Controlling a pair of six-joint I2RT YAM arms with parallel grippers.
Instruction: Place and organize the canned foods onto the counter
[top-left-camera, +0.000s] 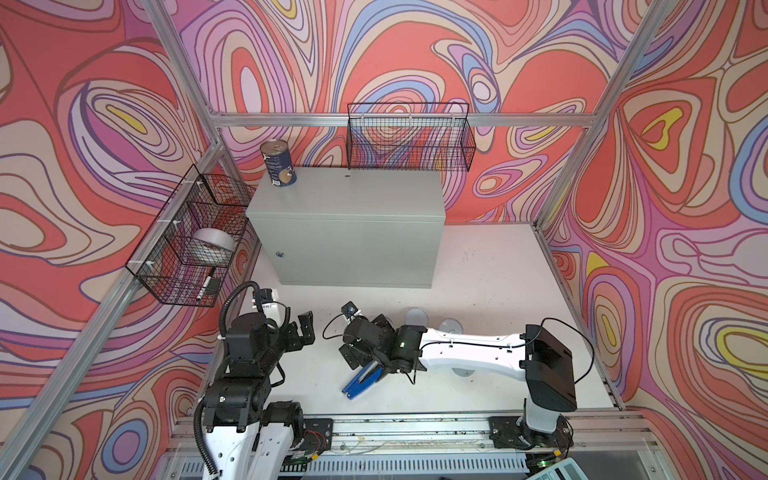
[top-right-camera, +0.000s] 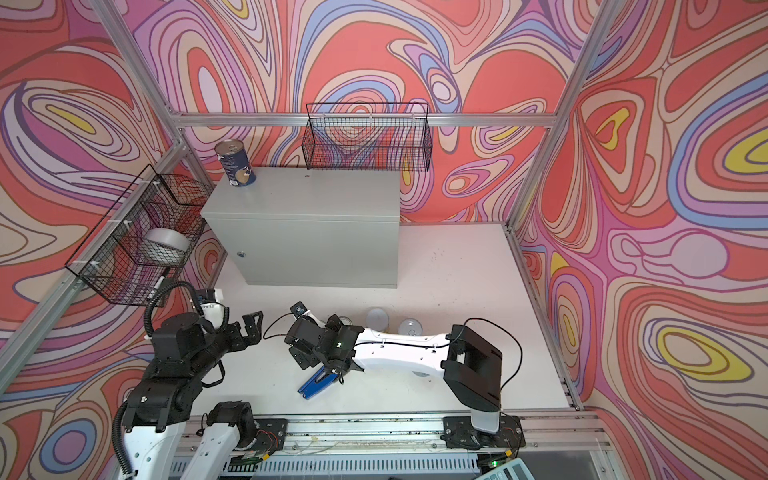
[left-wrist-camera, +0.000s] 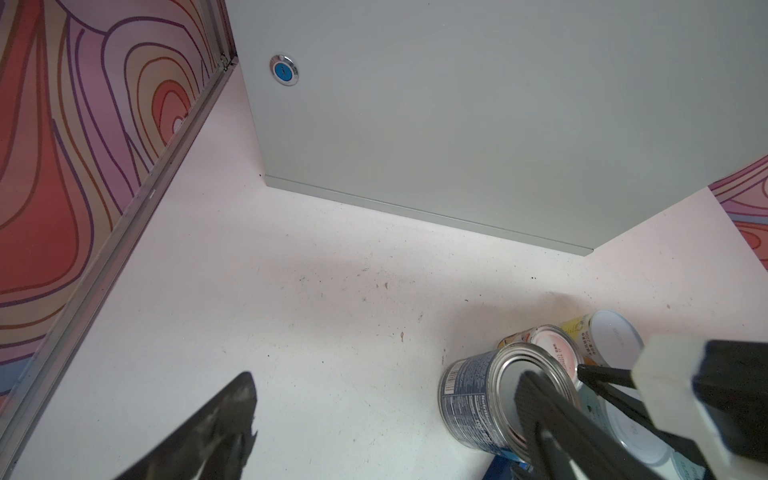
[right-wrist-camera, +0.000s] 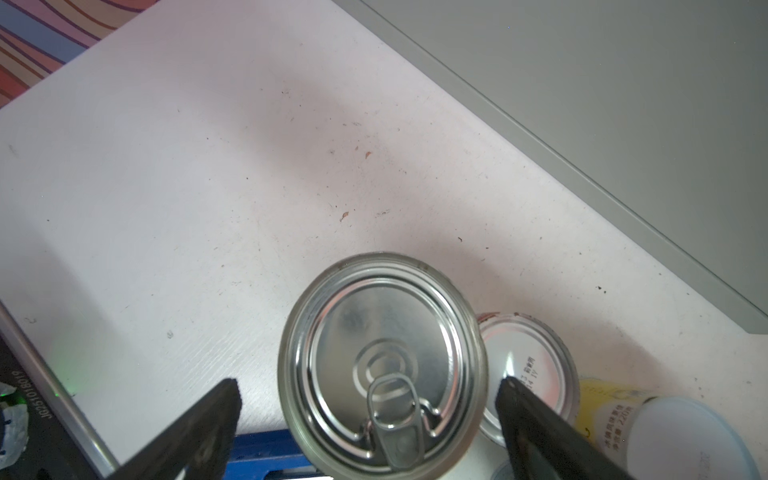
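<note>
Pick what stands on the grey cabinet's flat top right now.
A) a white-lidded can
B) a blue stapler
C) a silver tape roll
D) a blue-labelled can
D: in a top view, a single blue-labelled can with a silver top stands near the back left corner of the grey cabinet, and nothing else is on that top.

Both arms pair black joint housings with white link shells. The right arm (top-left-camera: 469, 347) has a long white forearm with small dark screws, and a thin black cable (top-left-camera: 582, 336) arcs off its boxy black elbow. The left arm (top-left-camera: 245, 365) carries a ribbed black hose (top-left-camera: 226, 307). The left gripper (left-wrist-camera: 386, 411) and right gripper (right-wrist-camera: 368, 386) have matte black fingers. A tiny green glow (top-left-camera: 402, 344) near the right wrist may be an indicator.
</note>
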